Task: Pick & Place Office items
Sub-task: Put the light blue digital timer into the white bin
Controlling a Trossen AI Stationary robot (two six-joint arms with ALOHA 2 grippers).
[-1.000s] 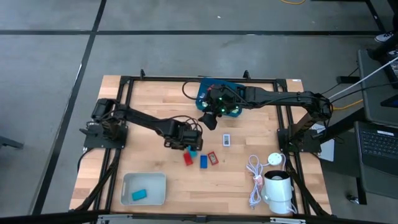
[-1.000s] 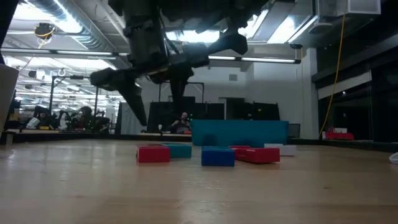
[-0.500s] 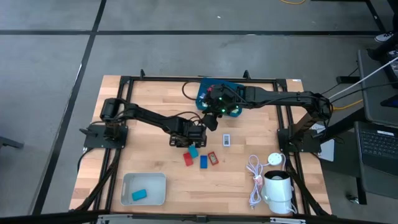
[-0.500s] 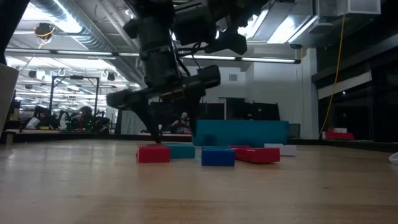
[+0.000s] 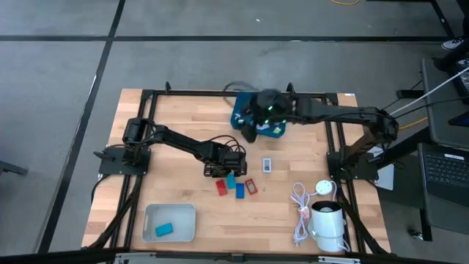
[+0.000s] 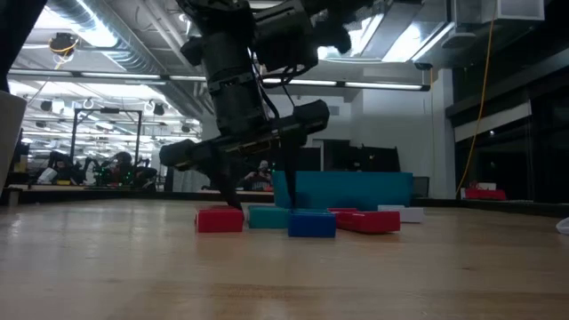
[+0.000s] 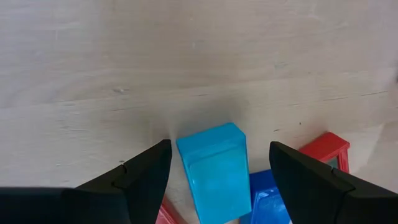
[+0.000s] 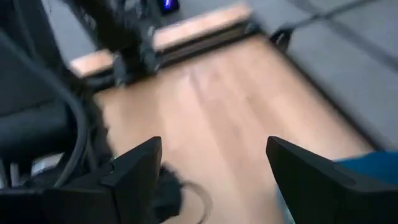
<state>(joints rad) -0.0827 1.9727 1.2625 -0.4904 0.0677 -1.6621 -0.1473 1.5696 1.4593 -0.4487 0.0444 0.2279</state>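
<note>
At the table's middle, seen from above, the left gripper [image 5: 226, 170] hangs over the cyan piece [image 5: 231, 179], fingers spread on either side of it, nothing clasped. The red piece [image 5: 221, 188], blue piece [image 5: 239, 191] and a second red piece [image 5: 251, 186] lie packed just near of it; the white piece [image 5: 267, 165] sits apart to the right, with bare wood all around. The white tray [image 5: 170, 222] by the near edge holds one cyan block [image 5: 164, 229]. The right gripper [image 5: 250, 132] rises, spread wide, over the blue bin [image 5: 258, 126] at the far edge. Low view: the left gripper's fingertips [image 6: 233, 201] come down almost to the wood around the cyan piece [image 6: 269, 216]. Left wrist: the cyan piece [image 7: 214, 171] lies between the fingers [image 7: 146, 180], untouched. Right wrist: open fingers [image 8: 140, 165], blurred wood beyond.
</note>
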